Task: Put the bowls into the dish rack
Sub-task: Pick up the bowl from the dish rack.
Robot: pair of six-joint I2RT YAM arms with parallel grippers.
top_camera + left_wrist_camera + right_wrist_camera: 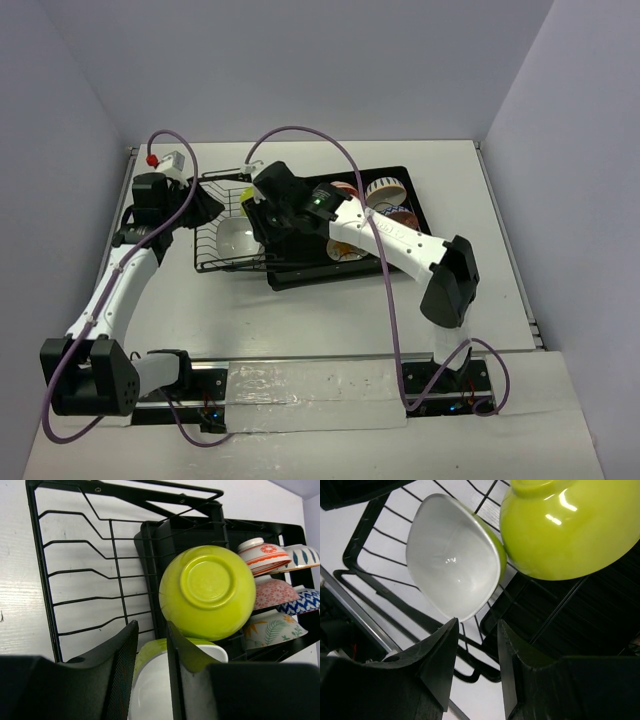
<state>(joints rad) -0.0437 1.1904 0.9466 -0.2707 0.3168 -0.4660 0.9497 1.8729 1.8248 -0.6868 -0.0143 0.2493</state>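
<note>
A white tabletop is seen from above, with two white and black robot arms fixed at its near edge. On the left, the left arm is stretched toward the far side, and the left pincer is held at the left end of a black dish rack. Its fingers are drawn together, with only a narrow slit left between them, and a bowl is seen beyond the slit rather than in it.

The left part of the rack is formed by a wire basket. A bowl with a white inside and a green outside is propped among the wires. Just beside it, the right pincer is held over the basket with its fingers apart, and wires and tabletop are seen between them.

A lime green bowl is placed where the basket meets the slatted tray, its base turned toward the left pincer. Further right, five patterned bowls are gathered in the tray, among them an orange and white bowl and a leaf-patterned bowl. The right arm is extended across the tray from the right.
</note>
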